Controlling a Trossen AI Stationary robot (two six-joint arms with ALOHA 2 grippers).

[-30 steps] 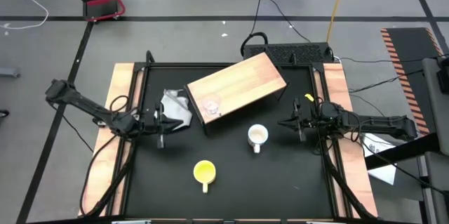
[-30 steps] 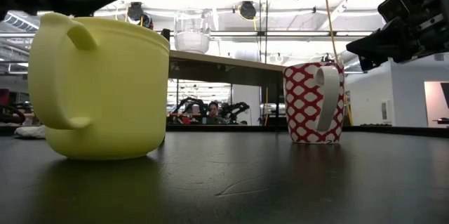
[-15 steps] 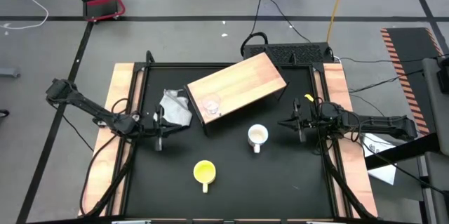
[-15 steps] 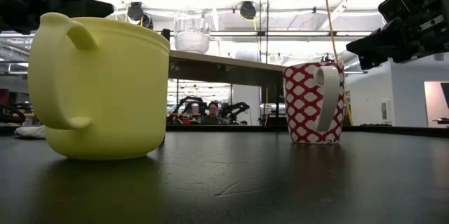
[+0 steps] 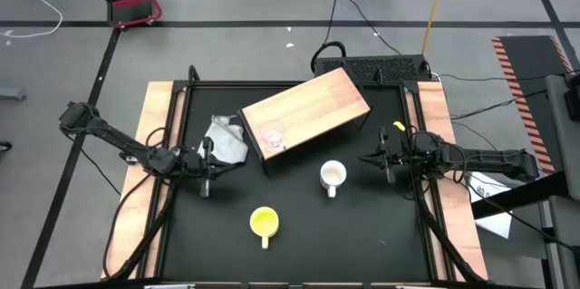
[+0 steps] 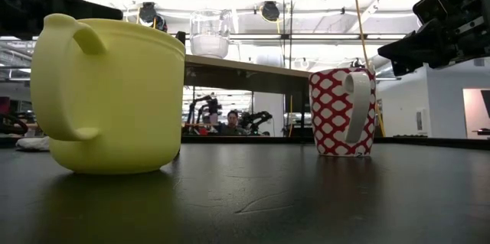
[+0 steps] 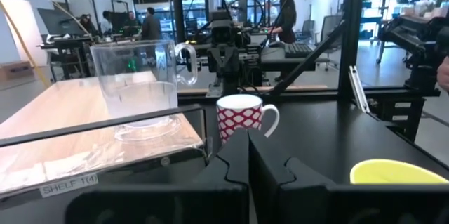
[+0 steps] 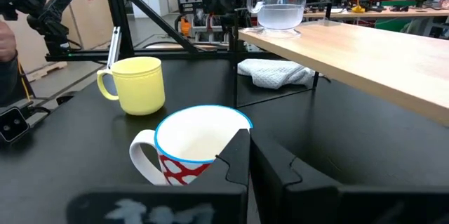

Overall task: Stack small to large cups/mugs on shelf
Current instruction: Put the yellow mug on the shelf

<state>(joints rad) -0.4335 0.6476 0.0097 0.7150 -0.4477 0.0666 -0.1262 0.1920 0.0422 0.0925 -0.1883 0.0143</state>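
Observation:
The small clear glass cup (image 5: 272,134) stands upright on the near-left end of the wood-topped shelf (image 5: 308,110); it also shows in the left wrist view (image 7: 137,83). The white mug with the red pattern (image 5: 333,177) stands on its base on the black tabletop, just near of the shelf, handle toward the near edge. The yellow mug (image 5: 264,222) stands on its base nearer the front edge. My left gripper (image 5: 206,180) hovers shut and empty left of the shelf. My right gripper (image 5: 384,166) hovers shut and empty right of the white mug (image 8: 200,143).
A crumpled white-grey cloth (image 5: 227,139) lies on the table against the shelf's left end, close to my left gripper. Bare black tabletop (image 5: 362,235) lies around the two mugs. People and other robot arms show in the room beyond the table.
My left gripper has drawn back a little toward the table's left and near edges, away from the shelf, staying shut. The cups and the shelf have not moved.

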